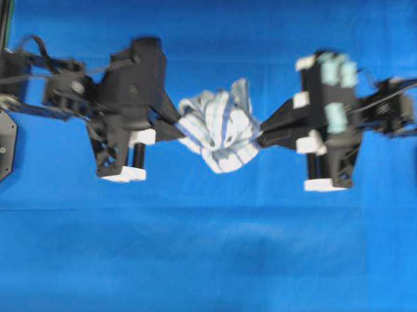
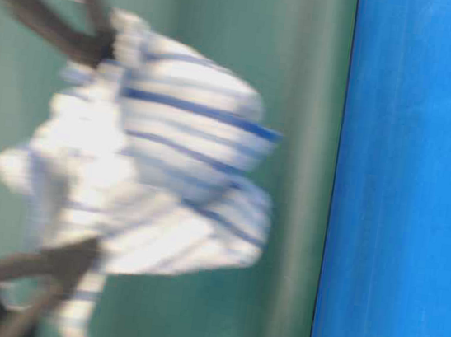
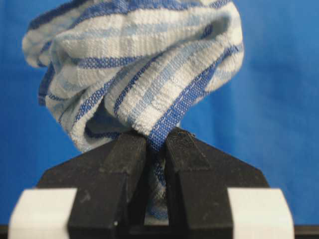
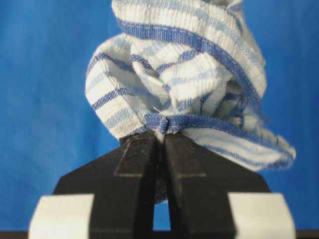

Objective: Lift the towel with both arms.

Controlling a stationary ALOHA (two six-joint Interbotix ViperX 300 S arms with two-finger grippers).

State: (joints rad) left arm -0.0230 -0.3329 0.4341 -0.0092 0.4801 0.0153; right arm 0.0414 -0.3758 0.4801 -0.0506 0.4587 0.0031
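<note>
Towel (image 1: 220, 129) hangs bunched at the centre of the overhead frame, a thin, ribbed woven white cloth crossed by dark blue and paler blue-grey check stripes, with a stitched blue hem. It is crumpled into a loose, rounded wad of folds between the two arms, above the smooth blue surface (image 1: 205, 265). In the blurred table-level view it appears as a puffed, striped bundle clear of the blue surface at the right of the frame.

From the left of the overhead frame the left gripper (image 1: 174, 127) reaches in; its matte black wedge-shaped fingers (image 3: 130, 164) are pressed together on a hemmed fold of the cloth, which runs down into the narrow slot between them. From the right, the right gripper (image 1: 264, 134), on an arm with teal tape patches and white fittings, has its black fingers (image 4: 139, 159) clamped on a knotted-looking blue hem edge. No writing can be read.
</note>
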